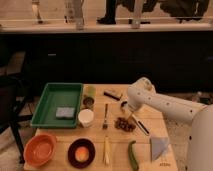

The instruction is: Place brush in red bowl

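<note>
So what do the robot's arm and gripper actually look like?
The arm is smooth white, built of thick rounded tube sections with a bulbous joint at the bend. No cables show. The gripper, at its end above the wooden table, looks small and pale; finer detail cannot be made out.

You're looking at a pale wooden table (pixel 118 144) with a dull, matt top. At the near left, the red bowl (pixel 40 150) looks like smooth plastic with a faint sheen, and so does the green tray (pixel 49 106) beyond it. The grey-blue cloth (pixel 160 147) at the near right looks soft and matt. The gripper (pixel 128 111), on a glossy white arm (pixel 167 106), hangs over the table's middle, right of the slim, brown, matt brush (pixel 106 116).
</note>
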### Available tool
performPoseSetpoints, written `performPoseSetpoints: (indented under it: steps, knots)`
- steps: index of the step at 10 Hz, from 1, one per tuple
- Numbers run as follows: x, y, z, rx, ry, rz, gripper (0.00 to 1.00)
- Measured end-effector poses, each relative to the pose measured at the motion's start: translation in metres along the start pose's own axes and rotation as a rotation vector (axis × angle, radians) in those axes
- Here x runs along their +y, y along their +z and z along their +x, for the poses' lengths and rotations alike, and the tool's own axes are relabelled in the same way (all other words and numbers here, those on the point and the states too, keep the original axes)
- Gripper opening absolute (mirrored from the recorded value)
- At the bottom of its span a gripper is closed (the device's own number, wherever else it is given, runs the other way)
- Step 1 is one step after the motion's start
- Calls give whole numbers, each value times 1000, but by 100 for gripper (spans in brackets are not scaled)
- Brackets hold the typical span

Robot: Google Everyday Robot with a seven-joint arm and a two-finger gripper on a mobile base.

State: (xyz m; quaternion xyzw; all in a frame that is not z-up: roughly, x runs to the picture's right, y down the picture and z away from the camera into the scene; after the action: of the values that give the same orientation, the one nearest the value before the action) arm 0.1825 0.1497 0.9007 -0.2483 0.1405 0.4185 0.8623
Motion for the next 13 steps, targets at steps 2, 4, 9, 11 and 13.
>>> performPoseSetpoints:
  steps: [2, 4, 9, 11, 13]
  knots:
    - [1, 0, 6, 0, 12, 22, 80]
    - [2, 0, 6, -1, 11, 33, 80]
    - [-10, 14, 7, 8, 22, 20, 80]
    - [-14, 20, 7, 17, 24, 16, 77]
    - [-15, 22, 6, 20, 23, 12, 61]
